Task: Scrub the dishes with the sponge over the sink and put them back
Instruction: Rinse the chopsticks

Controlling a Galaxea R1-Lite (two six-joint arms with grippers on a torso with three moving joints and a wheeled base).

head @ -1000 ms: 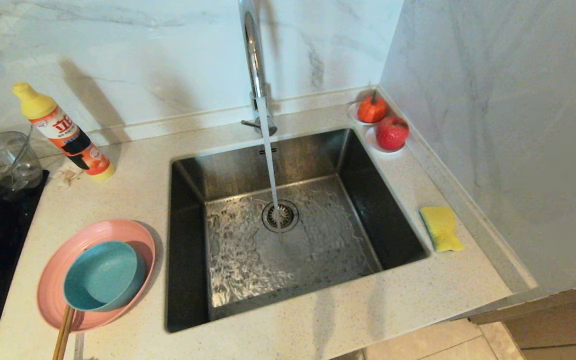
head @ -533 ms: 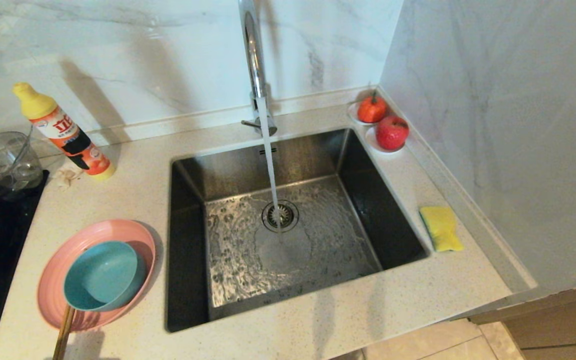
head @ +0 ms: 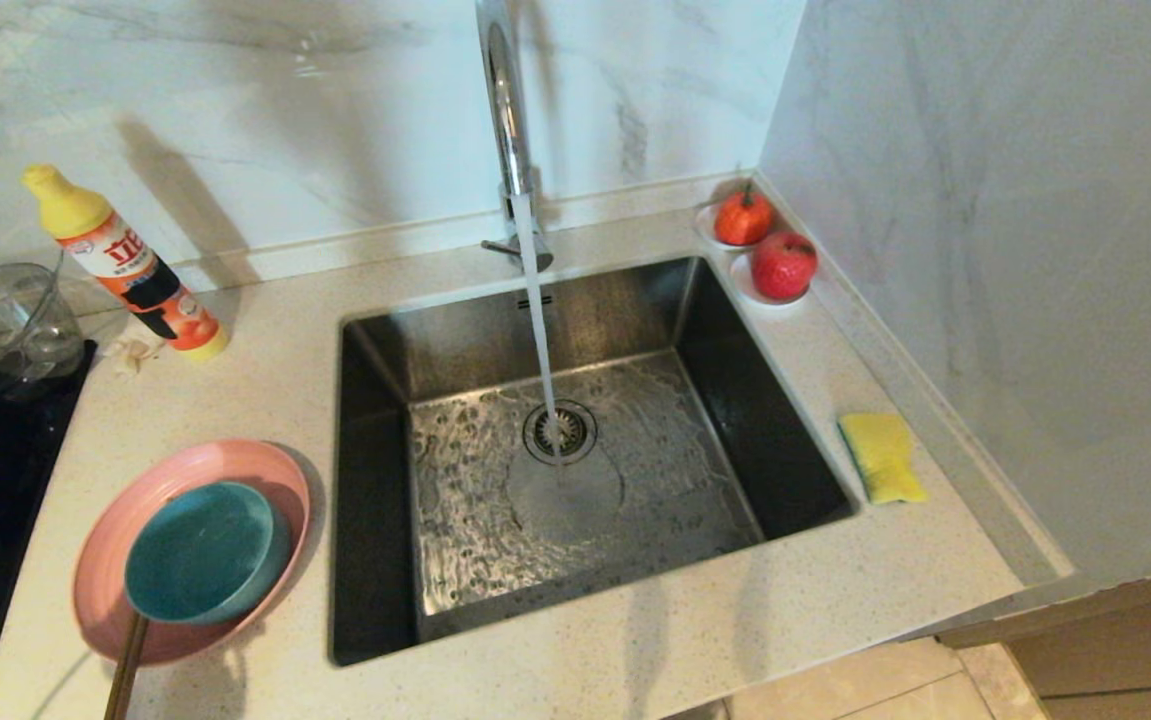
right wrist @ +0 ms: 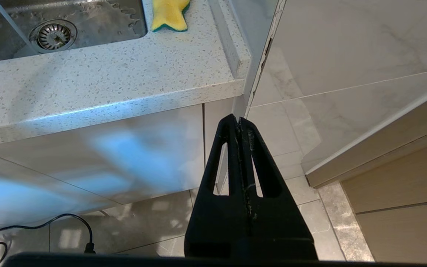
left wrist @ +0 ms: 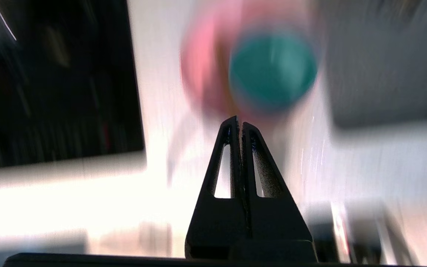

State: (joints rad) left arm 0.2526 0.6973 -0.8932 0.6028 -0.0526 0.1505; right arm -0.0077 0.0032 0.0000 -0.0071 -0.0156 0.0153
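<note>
Right now, water is running from the faucet (head: 507, 120) into the sink (head: 575, 460), straight onto the drain. Nothing is being scrubbed yet. Pink plate (head: 185, 470) is sitting on the counter just left of the basin, teal bowl (head: 200, 555) nested in it, chopsticks (head: 125, 668) poking out from under the bowl toward the counter's front edge. Sponge (head: 883, 456) is lying on the right rim, well apart from the dishes. Left gripper (left wrist: 238, 124) is hanging short of the plate and bowl, fingers pressed together, holding nothing. It needs to spread before dropping onto a rim, probably the bowl first. Right gripper (right wrist: 238, 122) is parked below the counter edge, pressed together too, empty.
</note>
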